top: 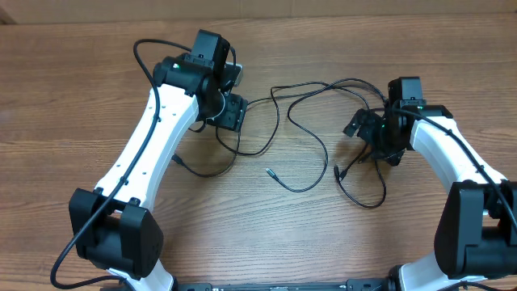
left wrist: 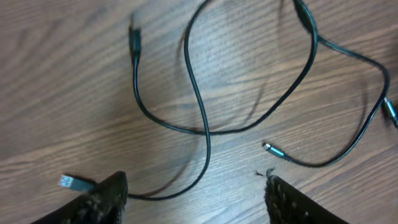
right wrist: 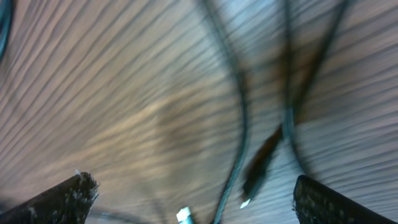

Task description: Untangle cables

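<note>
Several thin black cables [top: 300, 129] lie loosely crossed on the wooden table between the two arms. One silver-tipped plug end [top: 269, 170] lies at mid-table. My left gripper [top: 233, 111] is at the left end of the cables. In the left wrist view it [left wrist: 196, 194] is open, with a cable loop [left wrist: 200, 118] running down between its fingers, a flat plug [left wrist: 67, 182] by its left finger and a silver-tipped plug [left wrist: 272, 151] near its right. My right gripper [top: 365, 131] is over the right end of the cables. In the blurred right wrist view it [right wrist: 193, 199] is open above cables [right wrist: 239, 124] and a plug end [right wrist: 258, 169].
The wooden table [top: 73, 97] runs to a pale edge at the back. Thicker black wires run along both white arms [top: 149, 137]. A cable loop [top: 359, 194] lies in front of the right gripper and another plug end [top: 179, 160] lies by the left arm.
</note>
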### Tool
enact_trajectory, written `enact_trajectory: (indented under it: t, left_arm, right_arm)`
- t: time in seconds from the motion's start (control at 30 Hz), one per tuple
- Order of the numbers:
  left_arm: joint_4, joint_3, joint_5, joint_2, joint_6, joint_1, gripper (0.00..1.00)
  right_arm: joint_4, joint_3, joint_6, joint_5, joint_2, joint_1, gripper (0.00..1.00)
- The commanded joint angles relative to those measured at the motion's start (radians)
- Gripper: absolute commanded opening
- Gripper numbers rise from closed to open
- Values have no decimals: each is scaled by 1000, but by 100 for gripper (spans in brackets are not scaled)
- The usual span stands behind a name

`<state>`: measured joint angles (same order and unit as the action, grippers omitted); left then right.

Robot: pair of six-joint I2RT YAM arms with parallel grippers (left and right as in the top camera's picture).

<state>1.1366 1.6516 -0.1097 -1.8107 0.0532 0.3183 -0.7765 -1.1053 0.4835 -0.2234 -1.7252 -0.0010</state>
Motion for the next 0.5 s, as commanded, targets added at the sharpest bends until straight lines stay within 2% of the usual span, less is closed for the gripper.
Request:
enact_trajectory:
  t: [0.0, 0.47]
  left_arm:
    - [-8, -39, -22, 4, 41, -4, 100]
    - [-12, -47, -21, 4, 40, -4, 100]
  right_arm:
    - [-15, -7, -66, -137, 12, -5, 100]
    - [21, -7, -73, -107, 12, -5, 100]
